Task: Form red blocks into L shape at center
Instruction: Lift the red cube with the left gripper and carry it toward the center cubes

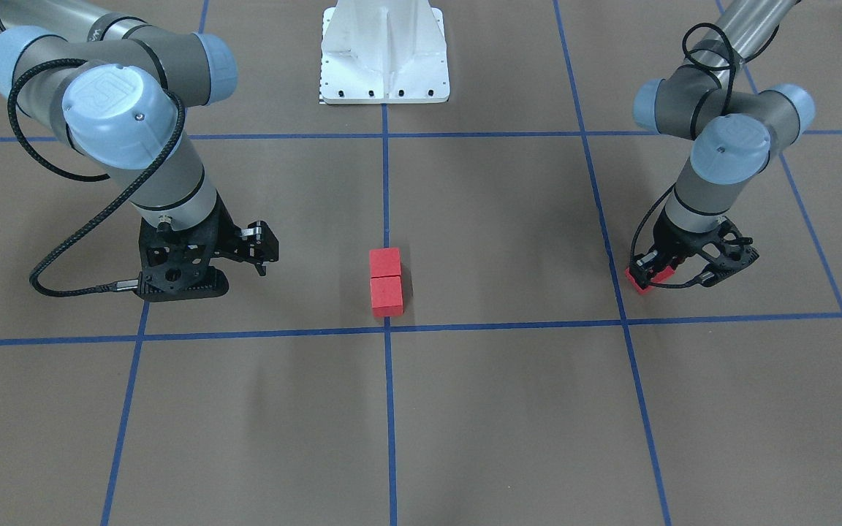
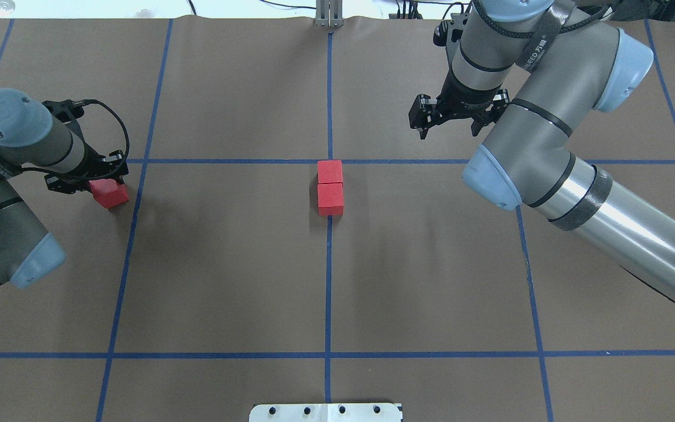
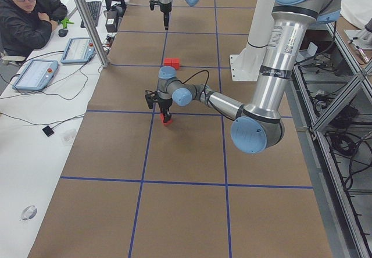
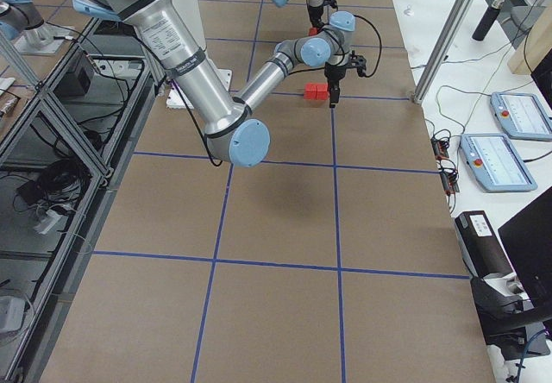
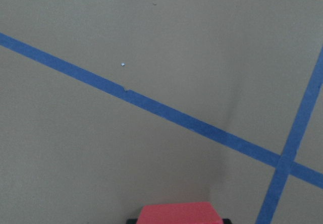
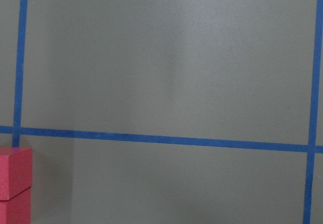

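Observation:
Two red blocks [image 1: 385, 281] sit side by side in a short line on the blue tape, just on the robot's side of the center crossing [image 1: 389, 329]. They also show in the overhead view [image 2: 330, 186] and at the lower left of the right wrist view [image 6: 12, 183]. My left gripper [image 1: 649, 275] is shut on the third red block [image 2: 110, 194], low over the paper far out on my left; I cannot tell whether it touches the surface. The left wrist view shows this block [image 5: 179, 213] at the bottom edge. My right gripper [image 2: 449, 126] is open and empty, beyond and to the right of the pair.
The robot's white base plate [image 1: 384, 66] stands at my edge of the brown gridded surface. An operator [image 3: 26, 20] sits at a white side table with tablets [image 3: 35, 75] and cables past the far edge. A metal post [image 3: 87, 20] stands there.

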Motion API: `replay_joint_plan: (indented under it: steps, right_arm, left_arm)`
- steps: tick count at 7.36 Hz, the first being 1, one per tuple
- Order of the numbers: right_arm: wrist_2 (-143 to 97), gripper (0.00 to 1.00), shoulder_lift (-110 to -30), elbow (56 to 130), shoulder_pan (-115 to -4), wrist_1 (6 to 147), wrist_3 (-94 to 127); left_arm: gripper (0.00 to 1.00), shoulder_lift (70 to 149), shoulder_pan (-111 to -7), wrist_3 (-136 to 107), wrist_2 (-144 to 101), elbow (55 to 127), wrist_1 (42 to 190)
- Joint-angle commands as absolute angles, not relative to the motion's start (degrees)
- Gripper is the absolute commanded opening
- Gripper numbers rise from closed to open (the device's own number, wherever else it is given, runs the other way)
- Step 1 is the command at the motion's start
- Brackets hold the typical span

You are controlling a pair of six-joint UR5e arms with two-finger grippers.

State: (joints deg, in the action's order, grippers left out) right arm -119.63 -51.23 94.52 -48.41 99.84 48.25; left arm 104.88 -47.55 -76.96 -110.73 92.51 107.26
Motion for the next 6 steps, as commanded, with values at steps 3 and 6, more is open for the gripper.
replay_joint_plan:
  steps: [3, 6]
  right_arm:
    - [-119.71, 0.99, -52.90, 95.70, -48.51, 97.66, 48.25]
    - [-119.79, 0.99, -57.71, 97.29, -49.48, 90.84, 48.08]
  left_arm:
    - [0.00, 119.10, -52.12, -76.99, -111.27, 94.39, 84.33]
    - [0.00, 128.91, -51.68, -93.45, -115.55, 92.48, 77.70]
